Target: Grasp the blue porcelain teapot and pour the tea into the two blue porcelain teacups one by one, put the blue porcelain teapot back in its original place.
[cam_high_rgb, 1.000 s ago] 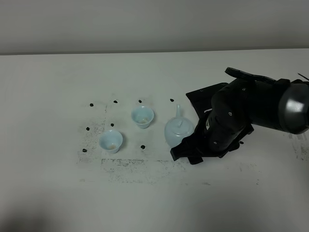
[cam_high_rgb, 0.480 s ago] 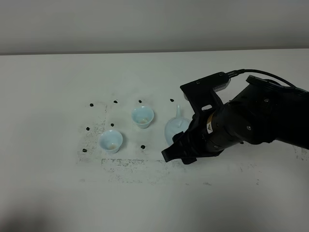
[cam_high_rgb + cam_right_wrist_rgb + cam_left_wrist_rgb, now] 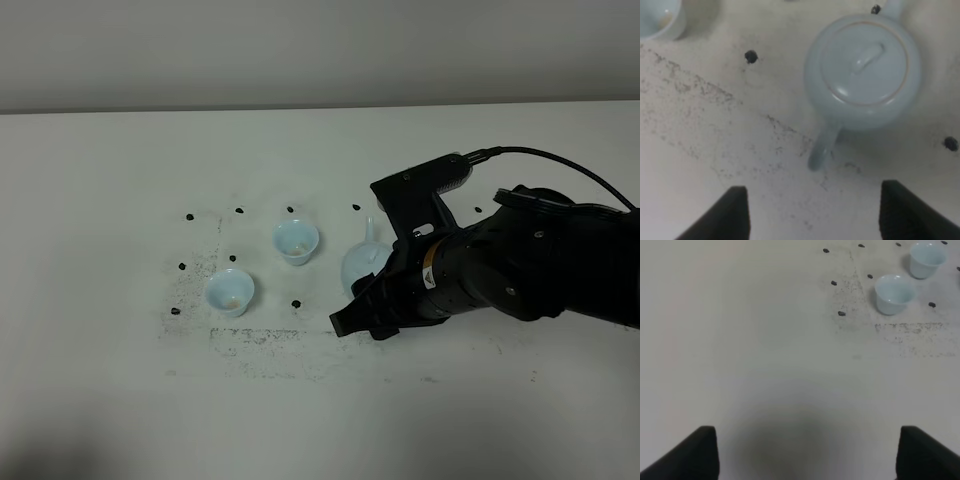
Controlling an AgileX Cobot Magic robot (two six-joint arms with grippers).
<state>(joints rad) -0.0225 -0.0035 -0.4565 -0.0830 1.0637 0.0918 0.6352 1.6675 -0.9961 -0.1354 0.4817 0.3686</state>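
Observation:
The pale blue porcelain teapot (image 3: 360,264) stands on the white table (image 3: 120,180), its near side hidden behind my right arm. In the right wrist view the teapot (image 3: 862,75) is seen from above, lid on, with its handle (image 3: 822,147) pointing toward my open right gripper (image 3: 815,215). Nothing sits between that gripper's fingers. To the teapot's left stand the two blue teacups (image 3: 296,241) (image 3: 230,291), upright. My right gripper (image 3: 362,325) hovers at the teapot's front. The left gripper (image 3: 807,460) is open over bare table, well away from the teacups (image 3: 894,293) (image 3: 927,257).
Small black marker dots (image 3: 190,216) ring the cups and teapot, and a speckled dark smear (image 3: 260,340) runs along the table in front of them. A black cable (image 3: 560,160) arcs over the right arm.
The right arm has turned and stretched leftward, bringing its open gripper up in front of the teapot. Teapot and cups have not moved.

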